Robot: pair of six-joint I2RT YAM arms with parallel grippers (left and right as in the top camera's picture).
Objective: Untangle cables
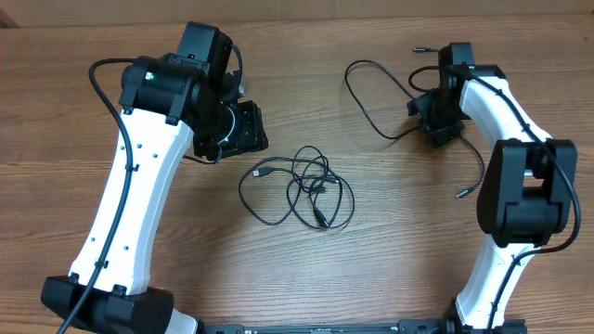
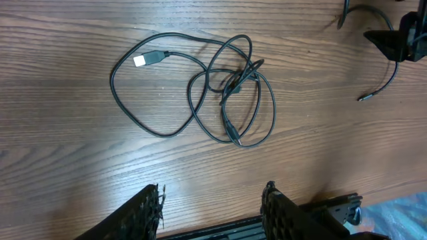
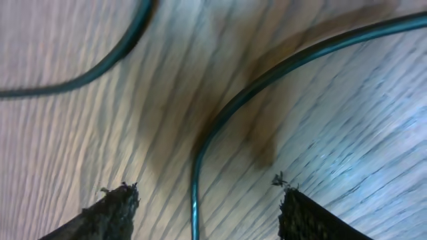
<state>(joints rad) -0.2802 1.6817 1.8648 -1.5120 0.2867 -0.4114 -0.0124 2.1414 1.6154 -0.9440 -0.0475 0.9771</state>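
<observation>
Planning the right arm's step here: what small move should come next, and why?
Probably close the right gripper: a separate cable runs between its open jaws, close over the table, not yet pinched. Then it can be pulled farther from the tangle.

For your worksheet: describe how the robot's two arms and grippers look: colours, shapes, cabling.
The left arm and right arm have curved white shells, black joint housings and black bases. A thick black cable runs along each. The left gripper and right gripper have black, rough-textured fingers.
</observation>
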